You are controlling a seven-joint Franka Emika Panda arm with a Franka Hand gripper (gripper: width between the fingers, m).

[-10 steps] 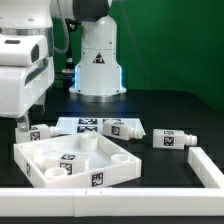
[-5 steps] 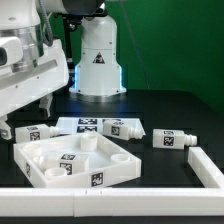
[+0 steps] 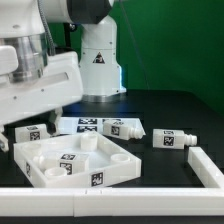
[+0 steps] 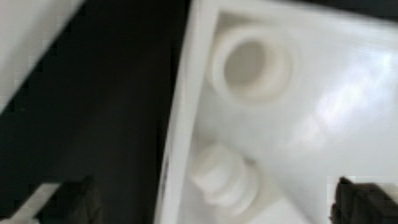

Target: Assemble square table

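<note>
The fingers (image 4: 366, 196) stand wide apart, gripping nothing, above the raised rim of the square table top (image 3: 75, 160) at the exterior view's left, with its round sockets (image 4: 253, 68) below them. The top lies flat on the black counter (image 3: 170, 108). Three stubby legs (image 3: 120, 128) lie behind it, near the marker board (image 3: 85, 124).

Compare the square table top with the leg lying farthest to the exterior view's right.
The table top is a large, flat square with a raised rim and round sockets; the leg is a small, stubby square-sided block. The table top lies flat, sockets up; the leg lies on its side. Both are white and carry black-and-white tags.
</note>
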